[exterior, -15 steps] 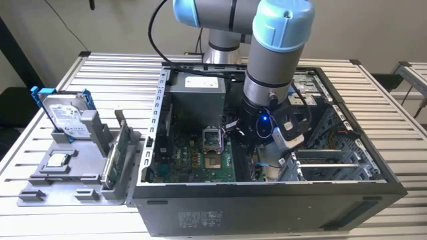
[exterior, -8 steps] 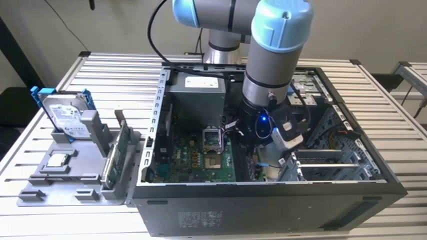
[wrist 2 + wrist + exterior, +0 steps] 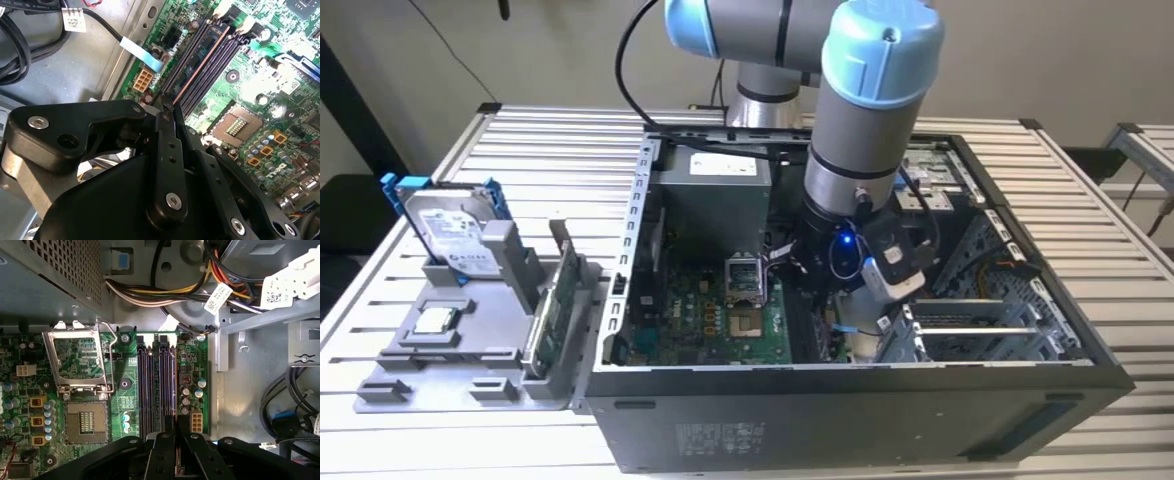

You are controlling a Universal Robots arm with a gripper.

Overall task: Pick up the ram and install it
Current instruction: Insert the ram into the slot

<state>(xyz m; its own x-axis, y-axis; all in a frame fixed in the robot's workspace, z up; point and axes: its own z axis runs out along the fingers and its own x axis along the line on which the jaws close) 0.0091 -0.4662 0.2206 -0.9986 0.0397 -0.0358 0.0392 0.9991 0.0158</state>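
Observation:
The ram (image 3: 200, 65) is a thin strip seen edge-on as a copper-coloured line. It lies along the memory slot nearest the board's edge, and in the first wrist view the ram (image 3: 174, 385) sits in line with that slot. My gripper (image 3: 167, 104) is shut on its near part, the black fingers pressed together just above the slots (image 3: 150, 385). The gripper (image 3: 171, 422) hangs low inside the open computer case (image 3: 854, 400), with the arm (image 3: 854, 200) reaching down into it. How deep the ram sits in the slot is hidden.
The CPU socket (image 3: 86, 420) and its raised metal frame (image 3: 77, 360) lie beside the slots. Cable bundles (image 3: 165, 290) and the power supply (image 3: 714, 185) crowd the case. On the exterior view's left, a grey holder (image 3: 454, 350) carries a hard drive (image 3: 454, 235), a CPU chip (image 3: 438, 320) and a green board (image 3: 550, 310).

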